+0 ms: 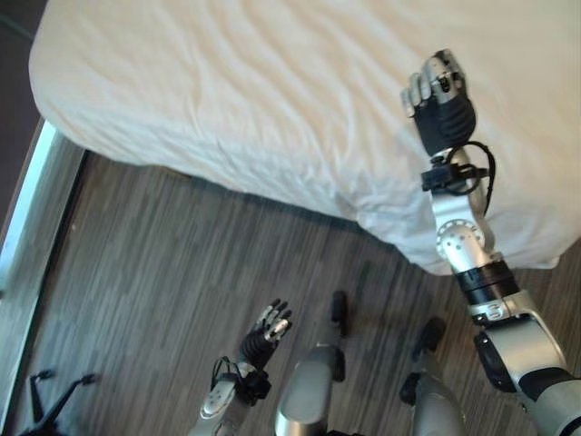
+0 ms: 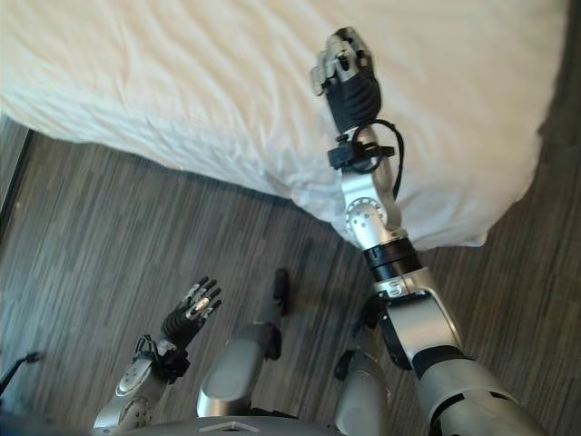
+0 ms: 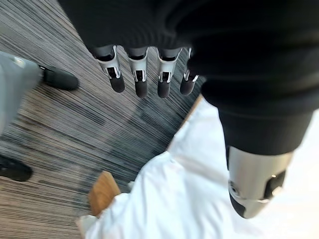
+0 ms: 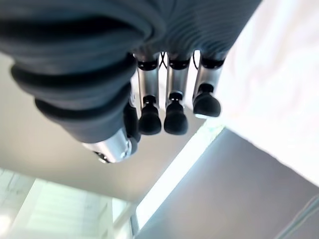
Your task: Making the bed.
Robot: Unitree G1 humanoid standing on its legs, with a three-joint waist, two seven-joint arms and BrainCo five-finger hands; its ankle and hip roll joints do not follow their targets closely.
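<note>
A bed with a rumpled white sheet (image 1: pixel 227 91) fills the upper part of both eye views; its near corner (image 1: pixel 399 227) hangs down towards the floor. My right hand (image 1: pixel 440 95) is raised over the sheet near that corner, fingers (image 4: pixel 172 107) curled nearly shut with nothing in them. My left hand (image 1: pixel 268 331) hangs low over the floor in front of the bed, apart from it, its fingers (image 3: pixel 139 74) straight and empty. The left wrist view shows the draped sheet (image 3: pixel 189 199) beyond that hand.
Dark wood-grain floor (image 1: pixel 163 272) runs along the bed's near side. A pale strip (image 1: pixel 27 200) borders the floor at the far left. A wooden bed leg (image 3: pixel 102 191) peeks out under the draped sheet.
</note>
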